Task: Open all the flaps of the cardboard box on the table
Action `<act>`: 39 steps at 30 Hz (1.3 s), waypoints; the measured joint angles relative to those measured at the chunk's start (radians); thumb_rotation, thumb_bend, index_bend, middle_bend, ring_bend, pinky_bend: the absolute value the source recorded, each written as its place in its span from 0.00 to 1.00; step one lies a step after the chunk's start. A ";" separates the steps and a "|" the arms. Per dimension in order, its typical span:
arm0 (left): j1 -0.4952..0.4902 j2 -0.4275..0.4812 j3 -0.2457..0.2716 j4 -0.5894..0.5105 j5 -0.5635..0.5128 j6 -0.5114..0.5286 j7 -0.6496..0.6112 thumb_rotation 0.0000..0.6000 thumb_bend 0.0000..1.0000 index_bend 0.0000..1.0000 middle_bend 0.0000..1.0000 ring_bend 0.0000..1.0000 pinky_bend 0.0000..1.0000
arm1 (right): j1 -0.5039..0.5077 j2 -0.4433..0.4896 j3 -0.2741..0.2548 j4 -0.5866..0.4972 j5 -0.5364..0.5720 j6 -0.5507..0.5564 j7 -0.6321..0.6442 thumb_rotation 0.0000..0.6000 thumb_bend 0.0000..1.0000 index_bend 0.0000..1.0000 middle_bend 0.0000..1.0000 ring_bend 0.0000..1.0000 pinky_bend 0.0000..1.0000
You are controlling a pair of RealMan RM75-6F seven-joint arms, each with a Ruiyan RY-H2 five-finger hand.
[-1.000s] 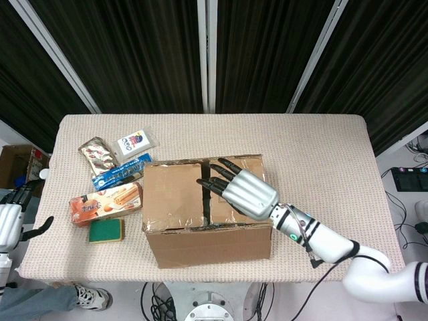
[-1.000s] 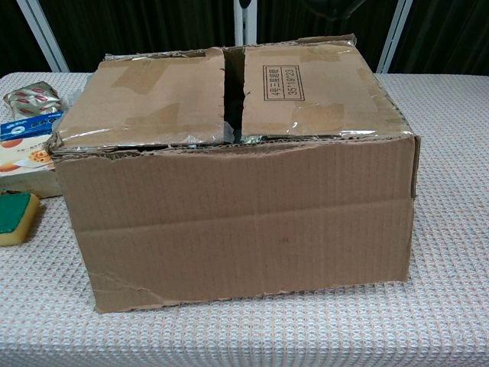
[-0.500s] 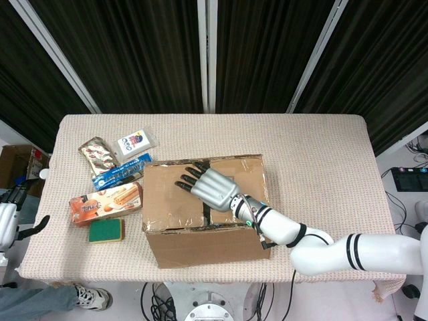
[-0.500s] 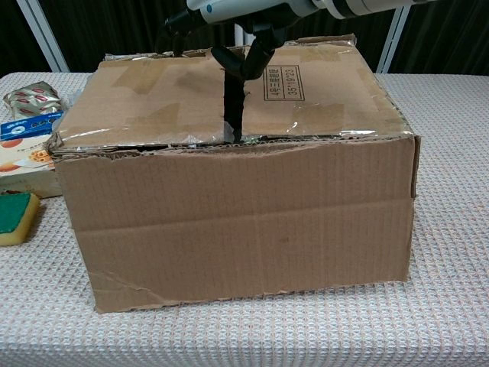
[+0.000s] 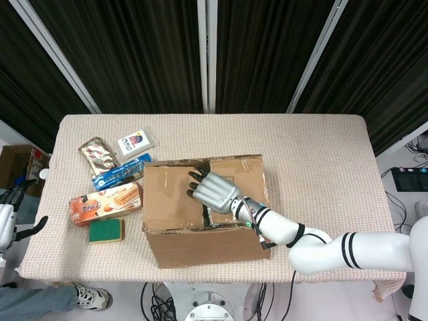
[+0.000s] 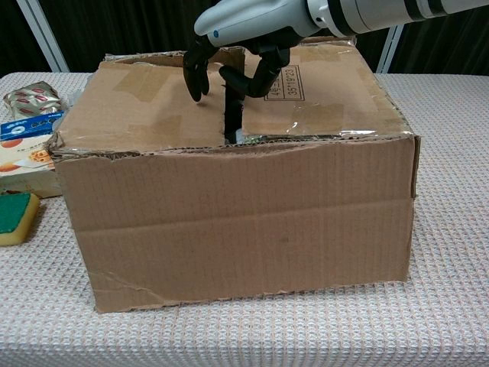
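Note:
The cardboard box (image 5: 200,244) (image 6: 244,222) stands at the table's front middle. Its two top flaps lie flat, with a dark seam between them. My right hand (image 5: 212,190) (image 6: 244,30) hovers over that seam with its fingers curled downward. Some fingertips (image 6: 196,86) reach the left flap (image 5: 167,194) (image 6: 130,103), and another dips into the gap by the right flap (image 5: 246,170) (image 6: 328,99). It grips nothing that I can see. My left hand (image 5: 8,217) hangs off the table's left edge, fingers apart and empty.
Left of the box lie a wafer box (image 5: 105,202), a green sponge (image 5: 105,231) (image 6: 14,216), a blue packet (image 5: 120,172), a red-patterned packet (image 5: 95,155) and a white packet (image 5: 136,142). Bare tablecloth (image 5: 321,167) stretches to the right of the box.
My right hand slid left from the right flap to the seam, and its flat, spread fingers have curled down toward the gap. The left flap has been pressed down a little.

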State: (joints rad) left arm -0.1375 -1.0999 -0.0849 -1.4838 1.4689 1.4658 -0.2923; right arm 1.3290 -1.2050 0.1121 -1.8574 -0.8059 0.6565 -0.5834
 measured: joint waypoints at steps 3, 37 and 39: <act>-0.003 -0.004 0.001 0.003 0.003 -0.004 0.001 1.00 0.25 0.13 0.15 0.17 0.28 | 0.008 0.019 -0.019 -0.012 0.000 0.000 -0.006 1.00 0.80 0.42 0.33 0.00 0.00; -0.027 0.028 -0.011 -0.042 0.008 -0.027 0.023 1.00 0.25 0.13 0.15 0.17 0.28 | -0.046 0.345 -0.020 -0.237 -0.106 0.064 0.108 1.00 0.89 0.53 0.45 0.00 0.00; -0.031 0.030 -0.013 -0.048 0.008 -0.031 0.030 1.00 0.25 0.13 0.15 0.17 0.28 | -0.072 0.386 -0.011 -0.258 -0.140 0.067 0.142 1.00 0.89 0.52 0.45 0.00 0.00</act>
State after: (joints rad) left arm -0.1682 -1.0700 -0.0976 -1.5318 1.4765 1.4350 -0.2620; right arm 1.2575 -0.8193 0.1007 -2.1158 -0.9461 0.7231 -0.4409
